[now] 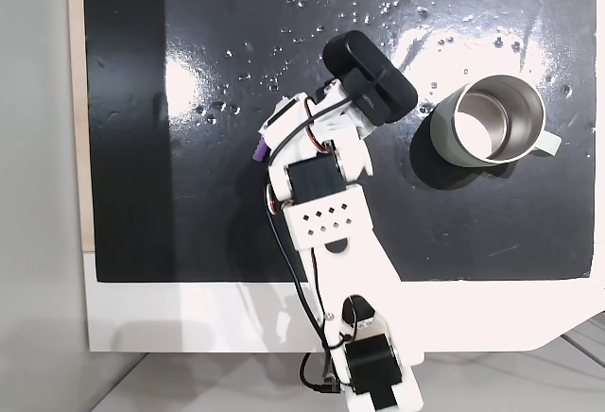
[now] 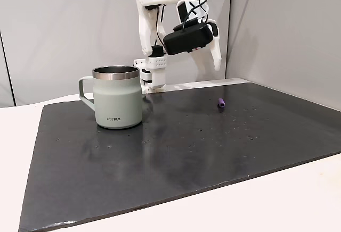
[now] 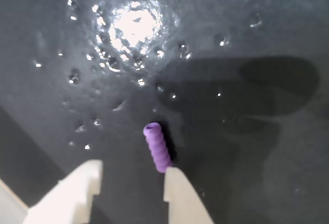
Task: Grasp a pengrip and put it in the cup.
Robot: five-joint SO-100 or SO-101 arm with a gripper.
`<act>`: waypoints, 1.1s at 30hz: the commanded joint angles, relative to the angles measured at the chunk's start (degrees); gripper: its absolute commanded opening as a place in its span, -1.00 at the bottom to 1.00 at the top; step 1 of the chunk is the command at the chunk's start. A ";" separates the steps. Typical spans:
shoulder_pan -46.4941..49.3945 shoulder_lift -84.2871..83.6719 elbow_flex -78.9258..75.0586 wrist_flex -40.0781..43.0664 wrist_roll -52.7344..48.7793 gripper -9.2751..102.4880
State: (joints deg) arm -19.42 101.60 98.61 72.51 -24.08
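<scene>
The gripper hangs above the black mat with its two white fingers spread apart and nothing between them. In the wrist view the pengrip lies flat on the mat just ahead of the fingertips, its near end almost at the tip of the right-hand finger rather than centred in the gap. In a fixed view from above, the purple piece peeps out at the arm's left side, well in from the mat's left edge and about midway between its far and near edges. In a side-on fixed view the gripper is plainly raised off the surface, with the pengrip resting on the mat below it.

This looks like the approach before the grasp; nothing has been picked up yet. I'd judge the next move needs a small sideways shift so the ribbed cylinder sits between the fingers, then a descent and a squeeze.

The cup stands upright and empty toward the mat's right edge in the view from above, well apart from the pengrip.
</scene>
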 commanded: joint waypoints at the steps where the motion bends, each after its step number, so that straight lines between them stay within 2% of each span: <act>1: -2.72 -4.22 -5.45 0.53 -2.90 -0.45; 12: -7.29 -14.94 -5.62 -0.88 -5.54 -0.40; 33: -16.52 -23.82 -1.41 -10.28 -7.03 -0.42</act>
State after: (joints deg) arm -35.16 77.08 97.29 63.72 -30.94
